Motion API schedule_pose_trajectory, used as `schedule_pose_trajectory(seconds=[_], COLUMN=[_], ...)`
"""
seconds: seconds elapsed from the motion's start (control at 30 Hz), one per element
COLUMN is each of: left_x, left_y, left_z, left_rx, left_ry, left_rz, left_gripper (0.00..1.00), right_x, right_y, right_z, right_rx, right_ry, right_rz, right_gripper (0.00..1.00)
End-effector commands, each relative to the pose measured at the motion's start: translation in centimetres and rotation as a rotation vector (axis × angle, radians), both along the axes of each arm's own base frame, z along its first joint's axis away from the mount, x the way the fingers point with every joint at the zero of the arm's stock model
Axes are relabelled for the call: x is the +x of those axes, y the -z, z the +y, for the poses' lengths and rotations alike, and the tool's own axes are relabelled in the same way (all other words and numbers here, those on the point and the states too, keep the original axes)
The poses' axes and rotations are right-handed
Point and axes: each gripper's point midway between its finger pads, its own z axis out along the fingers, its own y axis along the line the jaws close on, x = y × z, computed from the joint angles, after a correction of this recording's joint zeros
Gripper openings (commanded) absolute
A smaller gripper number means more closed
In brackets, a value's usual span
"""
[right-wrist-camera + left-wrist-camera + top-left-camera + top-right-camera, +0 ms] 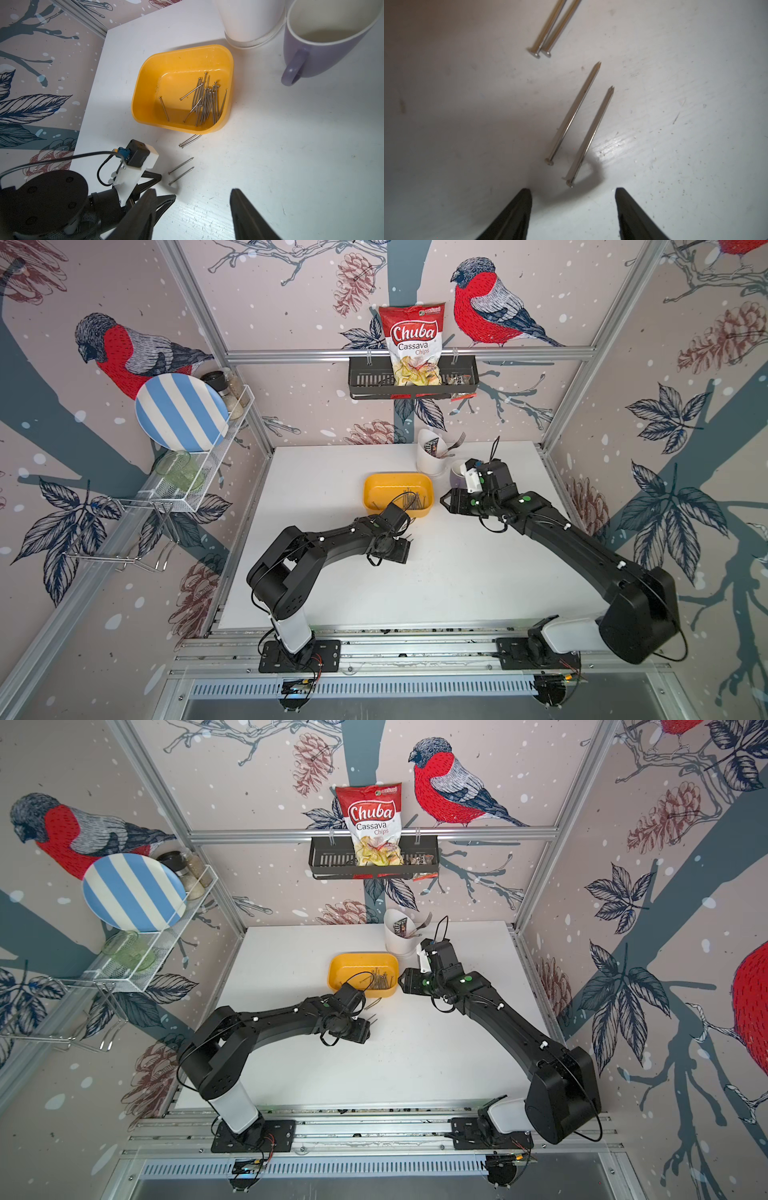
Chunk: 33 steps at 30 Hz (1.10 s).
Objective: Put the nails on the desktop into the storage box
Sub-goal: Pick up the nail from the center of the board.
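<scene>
White desktop (pixel 291 145), scuffed. Lower frame: right gripper (pixel 193 190) and left gripper (pixel 573 191), fingers of both spread, holding nothing. Mid-frame: four loose nails (pixel 180 169), long axes diagonal, heads lower left, two just beside the storage box (pixel 178 62). Inside it, heaped nails (pixel 205 99) run mostly up-frame; the left wrist view shows only the loose four. Upper right: mug (pixel 332 52).

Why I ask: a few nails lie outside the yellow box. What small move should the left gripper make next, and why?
Probably ease the left gripper forward and down around the nearest nail: its jaws stand open and empty, and that nail lies on the desktop just ahead.
</scene>
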Motion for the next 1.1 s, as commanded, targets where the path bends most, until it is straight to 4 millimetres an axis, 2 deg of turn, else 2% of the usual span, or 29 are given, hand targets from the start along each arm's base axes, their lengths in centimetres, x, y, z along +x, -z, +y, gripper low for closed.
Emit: schedule_pose_trajectory(seconds=[0.0,0.1,0.27,0.47,0.67,1.07], left_x=[-0.9,-0.2,-0.6,-1.5,-2.4,-2.6], left_y=[1.2,0.6,0.7,1.4,2.3,4.1], left_z=[0.4,-0.3,-0.9,-1.7,-1.5,-0.5], left_rx=[0.037,0.024,0.045,0.081,0.136,0.345], left_ry=[0.03,0.035,0.063,0.1,0.118,0.162], left_rz=[0.038,0.023,0.022,0.03,0.038,0.037], left_gripper=[0.67,0.67,0.67,0.61,0.55,0.44], right_x=[0.2,0.2,0.2,0.2,0.1,0.2], right_y=[-0.7,-0.5,-0.2,0.1,0.6,0.4], right_z=[0.1,0.3,0.5,0.7,0.8,0.9], right_rx=[0.017,0.023,0.036,0.042,0.05,0.051], right_ry=[0.004,0.001,0.0,0.0,-0.005,-0.005], right_rz=[-0.019,-0.013,-0.002,0.007,0.017,0.012], right_gripper=[0.6,0.6,0.61,0.61,0.61,0.61])
